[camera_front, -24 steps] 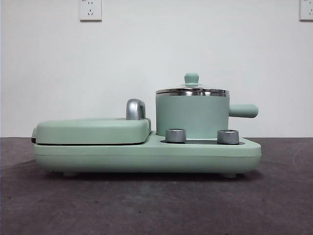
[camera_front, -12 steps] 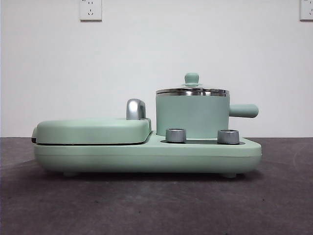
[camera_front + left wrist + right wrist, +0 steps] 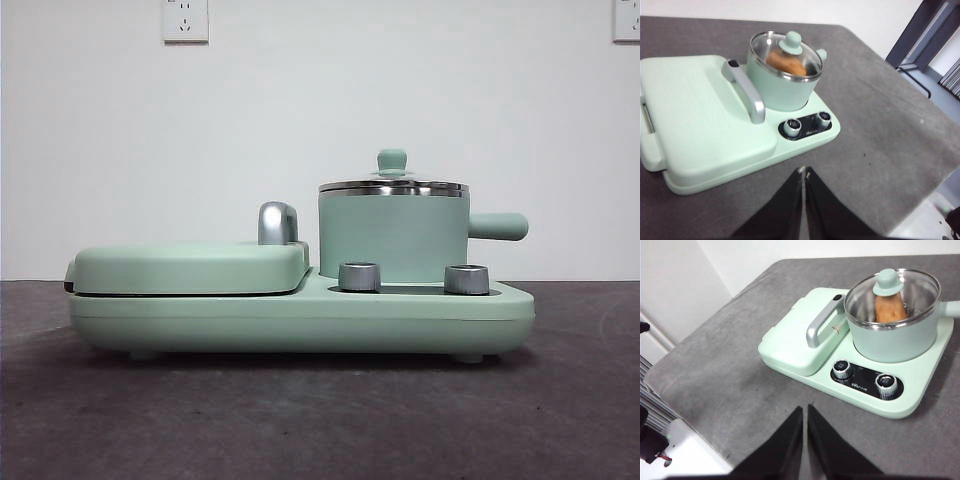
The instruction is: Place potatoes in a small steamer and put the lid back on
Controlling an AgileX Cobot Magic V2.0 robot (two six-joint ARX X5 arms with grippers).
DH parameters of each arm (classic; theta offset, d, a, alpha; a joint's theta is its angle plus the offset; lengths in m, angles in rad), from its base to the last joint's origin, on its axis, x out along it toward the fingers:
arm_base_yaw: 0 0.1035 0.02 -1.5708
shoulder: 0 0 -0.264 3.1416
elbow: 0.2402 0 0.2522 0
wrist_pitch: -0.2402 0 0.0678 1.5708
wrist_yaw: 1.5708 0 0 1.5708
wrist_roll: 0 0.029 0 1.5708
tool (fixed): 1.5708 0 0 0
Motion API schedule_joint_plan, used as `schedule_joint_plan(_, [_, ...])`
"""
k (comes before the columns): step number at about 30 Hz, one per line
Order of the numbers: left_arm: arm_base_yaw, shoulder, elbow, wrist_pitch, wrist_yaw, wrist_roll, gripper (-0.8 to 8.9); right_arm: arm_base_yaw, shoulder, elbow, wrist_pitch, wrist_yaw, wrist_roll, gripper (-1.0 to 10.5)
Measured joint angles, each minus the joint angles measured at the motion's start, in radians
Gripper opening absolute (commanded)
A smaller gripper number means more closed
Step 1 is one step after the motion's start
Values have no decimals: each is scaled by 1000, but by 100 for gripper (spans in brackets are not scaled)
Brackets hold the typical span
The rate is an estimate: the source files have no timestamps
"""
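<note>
The small mint-green steamer stands on the right part of the cooker base, side handle pointing right. Its glass lid with the mint knob sits on the steel rim. The orange-brown potato lies inside the pot under the lid and also shows in the right wrist view. The steamer shows in both wrist views. My left gripper is shut and empty, held back above the table, away from the cooker. My right gripper is shut and empty, likewise held back.
The flat hinged griddle plate with a steel handle fills the cooker's left part. Two steel dials sit on the front of the base. The grey table's edges show in both wrist views.
</note>
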Motion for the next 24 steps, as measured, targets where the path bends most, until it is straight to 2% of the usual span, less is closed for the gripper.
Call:
schedule_joint_plan(11, [12, -11, -5, 13, 0, -3, 5, 0, 0, 0, 1, 0, 0, 10])
schedule_joint_plan(14, [107, -33, -24, 31, 16, -2, 5, 0, 0, 0, 1, 0, 0, 10])
schedule_joint_plan(16, [199, -62, -66, 77, 19, 29, 5, 0, 0, 0, 2, 0, 0, 10])
schedule_joint_plan(19, [352, -131, -183, 169, 16, 112, 5, 0, 0, 0, 2, -2, 0, 10])
schedule_joint_plan(22, [502, -235, -353, 296, 19, 243, 5, 0, 0, 0, 2, -2, 0, 10])
schedule_joint_plan(24, [586, -304, -466, 367, 18, 298, 5, 0, 0, 0, 2, -2, 0, 10])
